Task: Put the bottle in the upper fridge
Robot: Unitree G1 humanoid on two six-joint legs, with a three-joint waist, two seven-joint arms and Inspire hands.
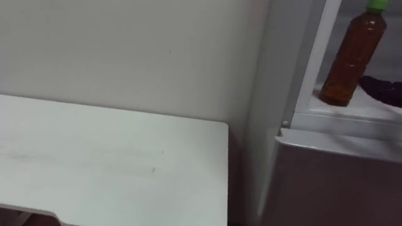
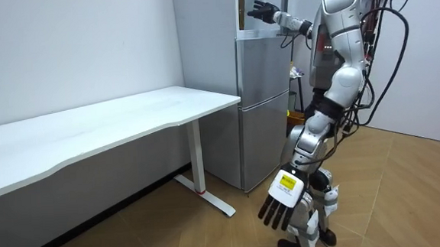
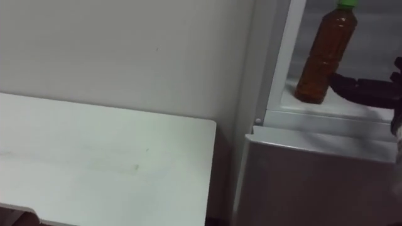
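A brown bottle (image 1: 350, 56) with a green cap stands on the white shelf (image 1: 352, 114) of the upper fridge compartment, close to its left wall. My right hand (image 3: 370, 89) is open just to the right of the bottle's (image 3: 321, 58) base, dark fingers stretched toward it, and I cannot tell if they touch. In the room view I stand facing the fridge (image 2: 264, 98), my right hand (image 2: 263, 13) raised to the upper compartment with fingers spread. My left hand (image 2: 282, 202) hangs open beside my leg.
The grey lower fridge door (image 1: 333, 182) is closed below the shelf. A white desk (image 1: 113, 163) stands against the wall left of the fridge, with a narrow gap between them. Wooden floor lies behind me in the room view.
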